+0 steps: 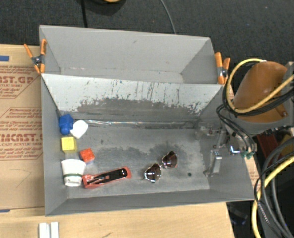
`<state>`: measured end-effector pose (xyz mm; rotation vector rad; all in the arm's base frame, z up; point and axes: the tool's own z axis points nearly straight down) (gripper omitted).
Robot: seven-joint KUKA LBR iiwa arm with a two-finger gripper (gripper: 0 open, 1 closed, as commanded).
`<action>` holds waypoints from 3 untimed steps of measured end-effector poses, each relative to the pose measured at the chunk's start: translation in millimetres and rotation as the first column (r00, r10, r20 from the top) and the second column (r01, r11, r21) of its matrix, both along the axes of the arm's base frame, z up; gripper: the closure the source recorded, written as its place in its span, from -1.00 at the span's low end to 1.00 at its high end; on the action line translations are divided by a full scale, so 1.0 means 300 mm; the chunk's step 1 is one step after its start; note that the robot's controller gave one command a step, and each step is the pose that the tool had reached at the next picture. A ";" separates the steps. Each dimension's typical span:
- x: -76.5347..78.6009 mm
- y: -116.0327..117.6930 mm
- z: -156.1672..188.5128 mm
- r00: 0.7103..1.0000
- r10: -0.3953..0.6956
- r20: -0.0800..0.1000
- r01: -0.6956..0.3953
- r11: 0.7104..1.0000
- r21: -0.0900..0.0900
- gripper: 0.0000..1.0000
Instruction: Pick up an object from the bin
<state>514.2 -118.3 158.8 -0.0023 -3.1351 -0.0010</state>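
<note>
Low by the right wall of the bin point(127, 53), the pincer point(210, 168) sits over bare floor, open or clenched I can't tell; sunglasses point(160, 166) lie near its left, so closing there risks grabbing air or scraping metal.

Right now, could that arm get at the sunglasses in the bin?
Probably yes. The gripper hangs near the right wall of the bin, and the sunglasses lie on bare floor just beside it, nothing between them. The red tool and small blocks sit farther off.
</note>
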 end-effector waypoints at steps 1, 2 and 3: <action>0.006 0.001 0.015 1.000 0.002 0.007 -0.002 1.000 -0.001 -1.00; 0.014 0.005 0.006 1.000 0.010 0.010 -0.010 1.000 -0.002 -1.00; 0.024 0.026 0.000 0.997 0.074 -0.001 -0.074 0.997 0.002 -1.00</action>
